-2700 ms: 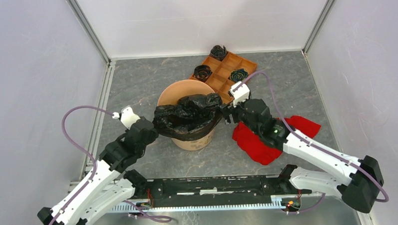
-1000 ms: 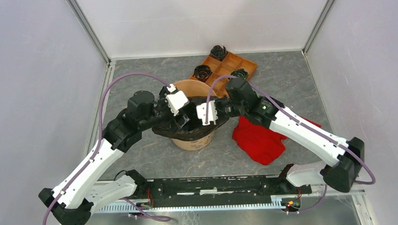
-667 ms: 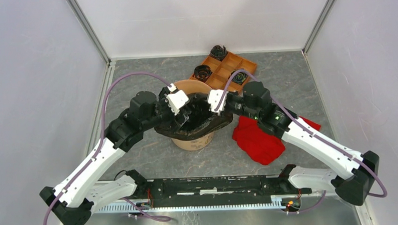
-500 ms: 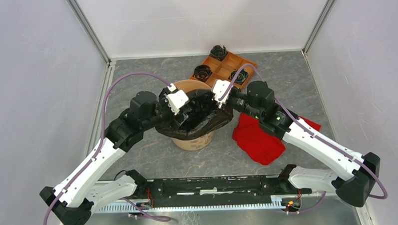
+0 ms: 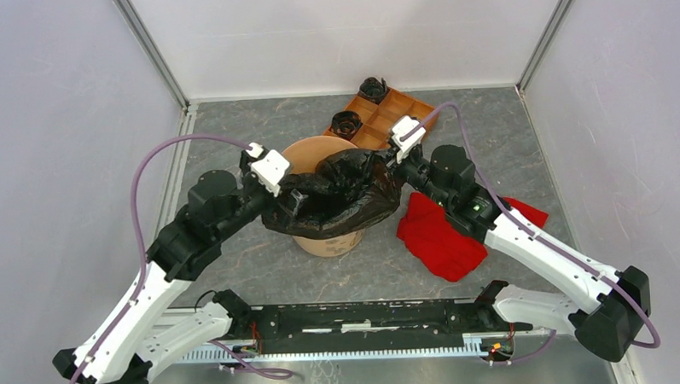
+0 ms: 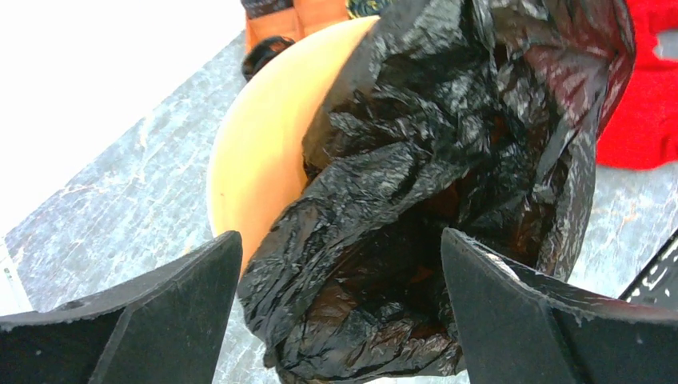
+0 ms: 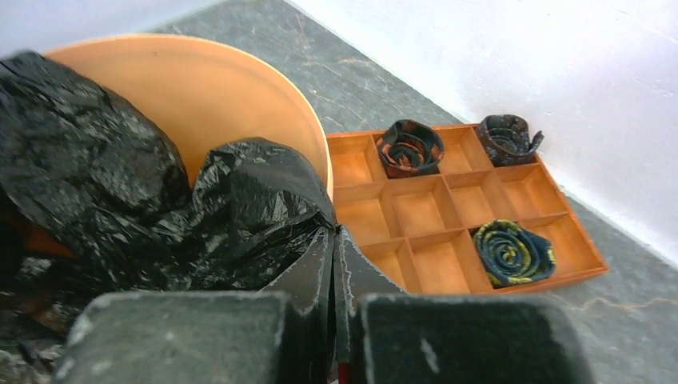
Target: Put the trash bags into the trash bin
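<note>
Glossy black bag (image 5: 337, 196) wrinkled, draped over bin (image 5: 305, 159).

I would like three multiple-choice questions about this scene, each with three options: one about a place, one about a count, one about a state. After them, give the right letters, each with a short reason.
1. Where does the red cloth lie, relative to the trash bin?
A. Inside it
B. On the table, to its right
C. On the table, to its left

2. How many rolled items lie in the orange tray, in the right wrist view?
A. Two
B. Three
C. Five

3. How do the jaws of the left gripper stand?
A. Wide apart
B. Shut on the trash bag
C. Shut on the red cloth

Answers:
1 B: the top view shows the cloth flat on the table to the right of the bin.
2 B: three compartments hold a roll, the others are bare.
3 A: the left wrist view shows both fingers far apart, with the bag seen between them.
</note>
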Motion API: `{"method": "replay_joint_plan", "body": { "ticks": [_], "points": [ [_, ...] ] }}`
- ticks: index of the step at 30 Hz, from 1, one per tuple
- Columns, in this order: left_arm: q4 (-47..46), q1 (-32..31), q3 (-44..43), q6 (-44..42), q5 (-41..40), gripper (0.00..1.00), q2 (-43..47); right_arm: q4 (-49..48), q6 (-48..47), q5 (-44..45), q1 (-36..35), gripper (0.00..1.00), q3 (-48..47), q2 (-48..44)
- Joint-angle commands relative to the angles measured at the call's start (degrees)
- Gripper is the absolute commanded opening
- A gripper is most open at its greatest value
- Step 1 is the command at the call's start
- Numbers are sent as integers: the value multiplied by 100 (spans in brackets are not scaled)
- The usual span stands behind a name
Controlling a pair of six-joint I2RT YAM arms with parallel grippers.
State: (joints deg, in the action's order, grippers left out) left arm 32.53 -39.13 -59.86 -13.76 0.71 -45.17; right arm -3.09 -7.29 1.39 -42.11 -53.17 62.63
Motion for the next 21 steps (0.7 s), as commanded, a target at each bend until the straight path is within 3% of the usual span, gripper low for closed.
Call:
{"method": "replay_joint_plan", "body": {
  "ticks": [1, 6, 14, 21],
  "points": [
    [81, -6, -415, 576, -292, 100, -46, -526, 1039, -86, 30, 0, -22, -186],
    [78, -6, -399, 431, -137, 100, -317, -417, 1098, -123, 23, 0, -217, -137],
    [-65, -6, -26, -527, 1053, 100, -59, -432, 1121, -80, 55, 0, -225, -193],
    [-412, -6, -53, -857, 828, 97, -526, -569, 1223, -339, 56, 0, -177, -196]
  ]
}}
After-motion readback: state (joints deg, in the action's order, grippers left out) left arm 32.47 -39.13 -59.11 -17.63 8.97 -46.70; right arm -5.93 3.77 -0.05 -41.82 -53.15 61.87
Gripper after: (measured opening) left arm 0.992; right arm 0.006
